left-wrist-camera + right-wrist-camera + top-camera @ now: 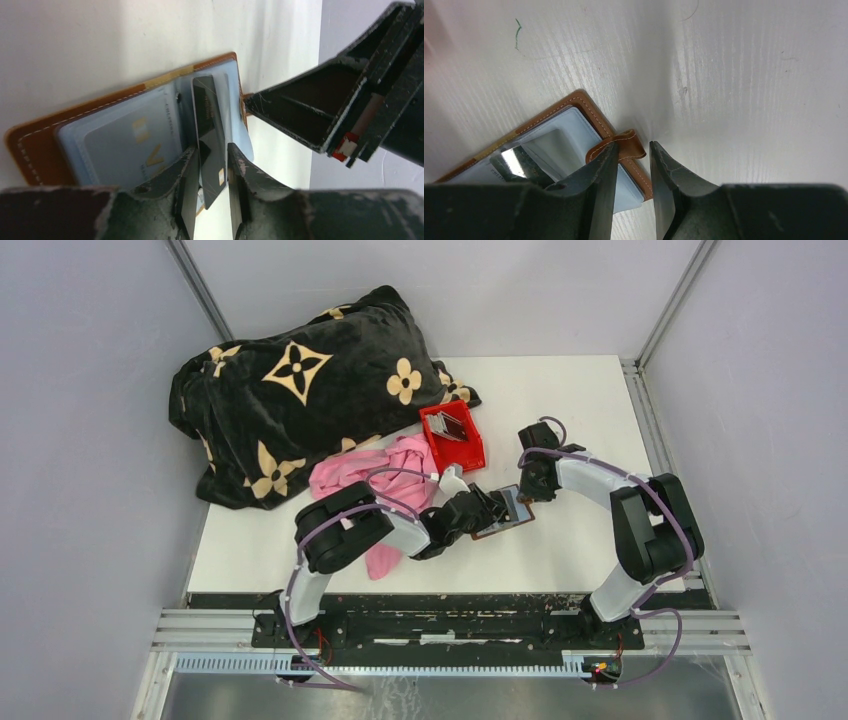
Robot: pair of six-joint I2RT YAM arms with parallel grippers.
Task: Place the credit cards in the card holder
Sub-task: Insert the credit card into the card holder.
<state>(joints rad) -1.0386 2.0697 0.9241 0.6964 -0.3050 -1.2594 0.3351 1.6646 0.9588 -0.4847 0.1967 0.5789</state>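
A dark credit card is seen part-slotted into the open card holder on the table, between the left gripper's released jaws. The strap tab is straddled, unclamped, by the right gripper, apparently to steady the holder.

Both the left fingers and right fingers stand slightly parted, nearly meeting.

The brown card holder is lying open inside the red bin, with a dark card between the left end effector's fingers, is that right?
Not quite. The top view shows the card holder lying open on the white table, nearer the arms than the red bin, not inside it. The dark card is between the fingers of the left end effector, as you said.
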